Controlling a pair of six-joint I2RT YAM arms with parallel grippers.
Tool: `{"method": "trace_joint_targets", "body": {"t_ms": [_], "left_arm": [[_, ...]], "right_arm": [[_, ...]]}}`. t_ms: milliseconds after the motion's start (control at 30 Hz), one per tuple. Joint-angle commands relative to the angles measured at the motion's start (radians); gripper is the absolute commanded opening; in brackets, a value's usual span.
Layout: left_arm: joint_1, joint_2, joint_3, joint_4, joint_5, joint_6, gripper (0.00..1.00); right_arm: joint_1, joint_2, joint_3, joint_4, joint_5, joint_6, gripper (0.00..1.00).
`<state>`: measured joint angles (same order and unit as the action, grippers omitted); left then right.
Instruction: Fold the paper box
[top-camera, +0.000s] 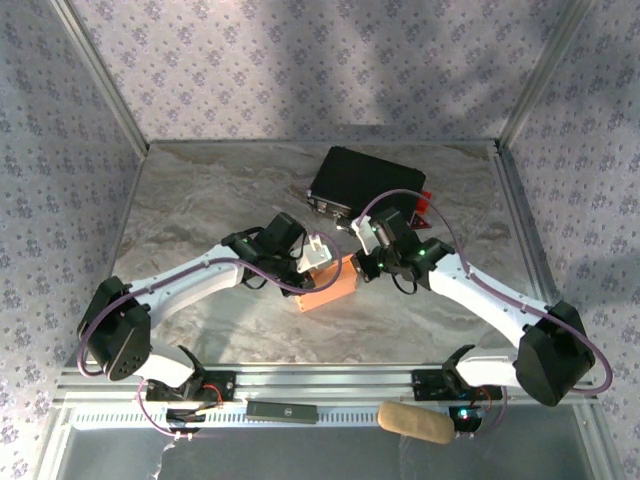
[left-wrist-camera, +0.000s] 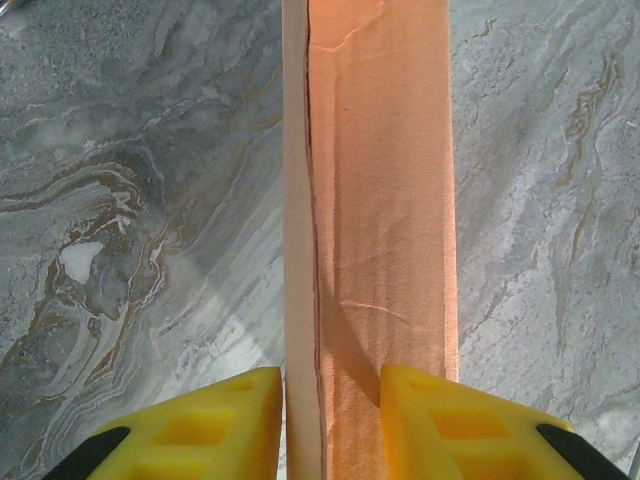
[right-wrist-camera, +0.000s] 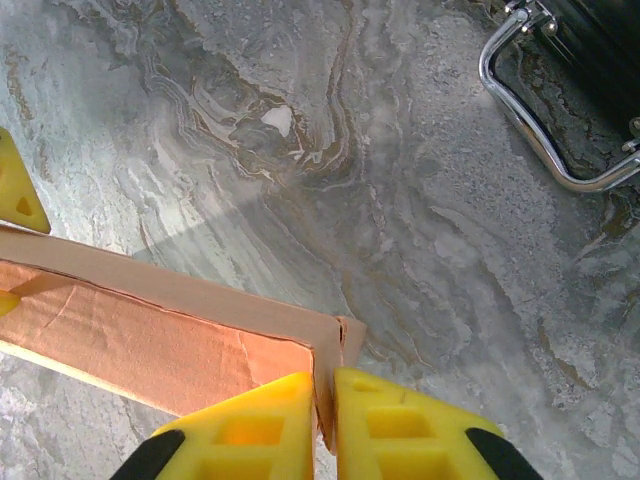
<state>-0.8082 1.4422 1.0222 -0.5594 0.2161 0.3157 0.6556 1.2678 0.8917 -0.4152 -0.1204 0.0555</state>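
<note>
The paper box (top-camera: 325, 288) is a small salmon-orange carton lying mid-table, between both arms. My left gripper (top-camera: 318, 257) comes down on its far left end. In the left wrist view a pale wall and a strip of the orange box (left-wrist-camera: 385, 200) run between the yellow fingers (left-wrist-camera: 225, 425), and the left gripper (left-wrist-camera: 332, 420) is part open around that wall. My right gripper (top-camera: 361, 262) is at the box's right end. There the right gripper (right-wrist-camera: 322, 420) pinches a thin upright corner flap of the box (right-wrist-camera: 150, 335). The left gripper's fingertips (right-wrist-camera: 15, 185) show at the left edge.
A black hard case (top-camera: 365, 183) lies just behind the grippers, and its metal handle (right-wrist-camera: 540, 130) is close to my right wrist. Something red (top-camera: 424, 205) sticks out beside the case. A black bar (top-camera: 283, 409) and a tan roll (top-camera: 415, 422) lie on the front rail.
</note>
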Motion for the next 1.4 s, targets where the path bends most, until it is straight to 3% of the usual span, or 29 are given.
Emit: {"method": "trace_joint_targets", "body": {"t_ms": [0,633,1367], "left_arm": [[-0.008,0.02,-0.003,-0.028,-0.019,-0.003,0.32],[-0.009,-0.002,0.002,-0.006,-0.05,-0.043,0.34],[-0.017,-0.144,-0.037,0.02,-0.052,-0.122,0.48]], "right_arm": [[0.016,-0.021,-0.011,-0.006,0.034,0.016,0.14],[0.112,-0.059,-0.038,0.021,0.196,0.205,0.02],[0.182,-0.017,-0.041,0.037,0.312,0.298,0.0]]}}
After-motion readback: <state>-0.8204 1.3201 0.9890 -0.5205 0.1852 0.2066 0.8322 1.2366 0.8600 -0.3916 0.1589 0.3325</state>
